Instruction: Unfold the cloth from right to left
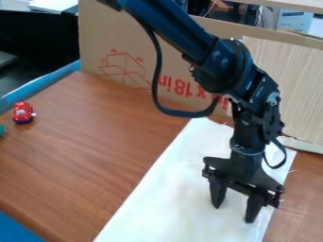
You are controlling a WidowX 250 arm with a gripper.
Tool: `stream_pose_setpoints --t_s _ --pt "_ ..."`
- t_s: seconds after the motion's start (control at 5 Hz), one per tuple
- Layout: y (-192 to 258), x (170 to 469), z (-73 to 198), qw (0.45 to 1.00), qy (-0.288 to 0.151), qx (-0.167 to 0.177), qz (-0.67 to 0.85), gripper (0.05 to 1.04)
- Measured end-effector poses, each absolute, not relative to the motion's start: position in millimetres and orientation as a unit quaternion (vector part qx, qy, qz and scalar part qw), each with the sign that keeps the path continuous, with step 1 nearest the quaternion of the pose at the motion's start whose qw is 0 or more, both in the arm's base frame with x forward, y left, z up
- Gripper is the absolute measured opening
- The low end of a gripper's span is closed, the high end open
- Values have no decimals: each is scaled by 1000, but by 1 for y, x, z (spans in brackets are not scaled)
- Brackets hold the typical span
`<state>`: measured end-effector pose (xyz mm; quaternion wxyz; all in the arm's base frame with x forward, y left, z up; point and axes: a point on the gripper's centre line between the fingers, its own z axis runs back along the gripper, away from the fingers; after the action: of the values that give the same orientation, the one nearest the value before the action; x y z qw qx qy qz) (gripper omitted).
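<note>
A: Which edges bound your work area?
B: On the far side, a cardboard panel (97,28) stands behind the tabletop (82,156), with a wood-grain panel (302,90) at far right. A blue strip (47,85) borders the tabletop at far left. Between the left edge of the cloth (167,189) and the red toy car (23,112), you have a broad span of tabletop for lateral travel. To the right of the cloth, you see a narrower strip of tabletop.

A: Where does the cloth lie relative to your gripper (234,214)?
B: The white cloth lies beneath the gripper, slanting from the far middle to the near side, where it runs out of view. Your gripper hangs over the right part of the cloth. You cannot tell whether the fingertips touch it.

A: What is the state of your gripper?
B: Its two fingers point down and stand apart, and you see nothing held between them.

A: What do you count?
B: You count one cloth, one gripper, one red toy car at left, one teal object (1,130) partly in view at the left edge, one cardboard panel and one wood-grain panel.
</note>
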<state>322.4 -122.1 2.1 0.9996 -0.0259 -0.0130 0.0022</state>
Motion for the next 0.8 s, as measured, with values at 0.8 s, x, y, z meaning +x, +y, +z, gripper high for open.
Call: stream_pose_setpoints --t_s 0.8 --pt "-124 322 2 999 -11 -33 -3 50"
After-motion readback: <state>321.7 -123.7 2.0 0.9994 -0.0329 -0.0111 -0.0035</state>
